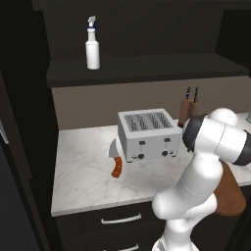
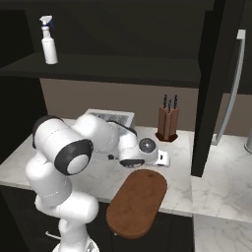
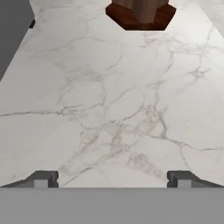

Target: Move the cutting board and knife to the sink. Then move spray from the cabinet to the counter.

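The spray (image 1: pixel 92 45) is seen upright on the dark shelf (image 1: pixel 147 68) of the cabinet (image 2: pixel 216 88), far left in both base views and well above the counter (image 1: pixel 83 171).

Below it, on the marble, the knife (image 1: pixel 116 162) is laid just left of the toaster (image 1: pixel 148 135) — its orange-red handle is turned toward the counter's front edge, and its pale blade is partly hidden behind the toaster's left corner. Whether blade and toaster touch cannot be told.

The toaster is set near the back wall, slots up. To its right, a knife block (image 2: pixel 168 122) with black-handled knives is placed against the wall.

The arm is bent over the counter in front of the toaster. In the right base view the hand is shown low over the marble, between toaster and knife block.

In the hand view the gripper (image 3: pixel 111 179) is seen spread wide, its two fingertips (image 3: pixel 43 178) far apart at the bottom with bare marble between them — nothing is pinched. The base of the knife block is visible at the top of that view.

The cutting board (image 2: pixel 137 202) is laid flat at the counter's front edge, right of the arm, with its near end hanging over the edge above the dark drawers (image 1: pixel 117 223).

The cabinet's silver bar handle (image 2: pixel 231 83) is seen at the right.
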